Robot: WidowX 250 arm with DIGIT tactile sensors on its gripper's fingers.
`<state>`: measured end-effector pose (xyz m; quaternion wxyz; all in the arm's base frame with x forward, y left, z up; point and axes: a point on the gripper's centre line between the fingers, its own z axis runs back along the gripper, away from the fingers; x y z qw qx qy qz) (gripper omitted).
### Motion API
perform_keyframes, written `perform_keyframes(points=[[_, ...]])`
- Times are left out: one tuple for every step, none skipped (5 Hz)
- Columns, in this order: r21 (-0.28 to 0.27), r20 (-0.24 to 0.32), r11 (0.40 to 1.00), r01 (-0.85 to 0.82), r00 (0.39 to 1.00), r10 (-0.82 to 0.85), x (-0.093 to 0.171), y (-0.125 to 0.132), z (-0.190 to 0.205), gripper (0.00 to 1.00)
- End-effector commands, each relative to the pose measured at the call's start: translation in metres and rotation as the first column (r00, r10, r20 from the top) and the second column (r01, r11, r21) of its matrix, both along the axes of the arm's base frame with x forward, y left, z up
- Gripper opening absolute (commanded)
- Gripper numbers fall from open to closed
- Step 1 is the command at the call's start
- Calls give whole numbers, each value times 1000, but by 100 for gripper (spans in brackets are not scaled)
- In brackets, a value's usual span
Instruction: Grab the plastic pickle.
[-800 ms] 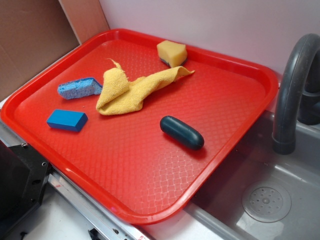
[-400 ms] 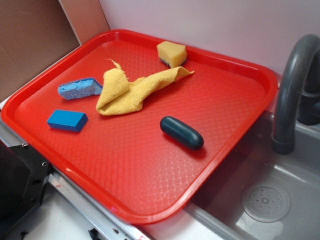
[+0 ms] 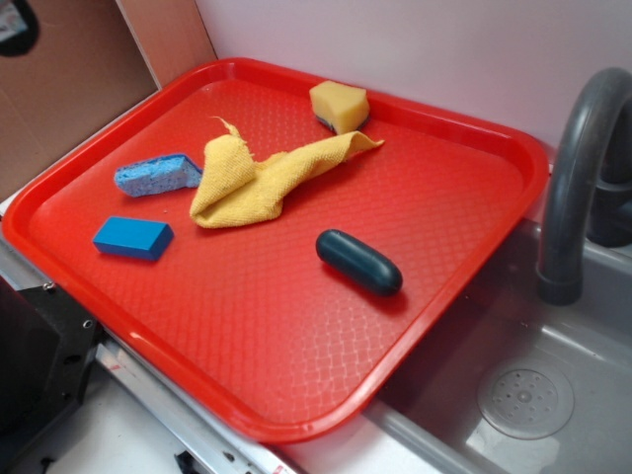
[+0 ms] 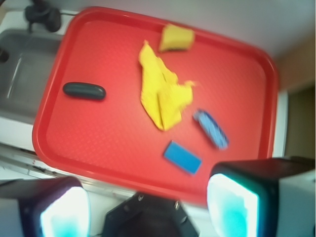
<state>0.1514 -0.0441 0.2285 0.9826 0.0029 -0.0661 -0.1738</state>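
Gripper (image 4: 148, 207) still overhead; pickle (image 3: 359, 262) unlabelled

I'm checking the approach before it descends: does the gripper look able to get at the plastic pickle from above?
Probably yes. The plastic pickle lies alone on bare tray, apart from the yellow cloth, with nothing over it. The gripper is high above, fingers spread.

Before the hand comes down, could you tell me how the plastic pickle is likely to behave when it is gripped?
The plastic pickle looks rigid, so it should hold its shape. Its smooth, rounded capsule form may let it slip or roll on the red tray if pinched off-centre. It lies clear of the yellow cloth, so nothing should snag.
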Motion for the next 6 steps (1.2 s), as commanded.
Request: perform_keyframes(points=[[34,38,880,474,879,-475,36,-43,-29,100],[36,19,735,678,735,-678,49,-56,-52,100],[19,13,644,765,643,-765,66,-68,-81,100],[45,-68,606,794,608,-791,74,-82,-115,100],[44,-129,604,796,604,-787,77,-86,-142,100],[40,-215,612,790,605,-767,80,-91,-176,100]])
